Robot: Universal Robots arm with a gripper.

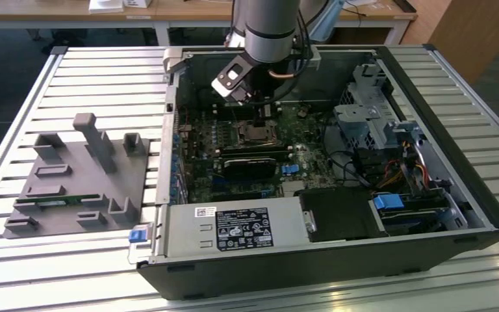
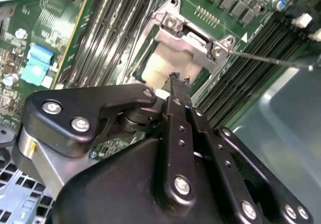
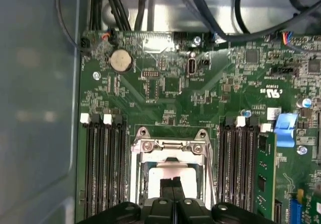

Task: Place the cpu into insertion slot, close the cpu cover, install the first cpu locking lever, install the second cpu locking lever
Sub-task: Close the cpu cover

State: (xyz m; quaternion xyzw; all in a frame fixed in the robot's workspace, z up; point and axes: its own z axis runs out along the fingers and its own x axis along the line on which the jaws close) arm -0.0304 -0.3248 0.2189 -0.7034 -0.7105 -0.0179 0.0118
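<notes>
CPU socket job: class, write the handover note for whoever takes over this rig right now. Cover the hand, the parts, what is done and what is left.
The hand is shut and looks empty. Its tips are right at the cpu; whether they touch it is unclear.
The cpu sits in the insertion slot. The cpu cover appears to lie down over it, with the chip showing through its window.
Done: cpu placed; cover apparently closed.
Left: both locking levers. One thin lever sticks out sideways from the socket, seemingly unlatched.
</notes>
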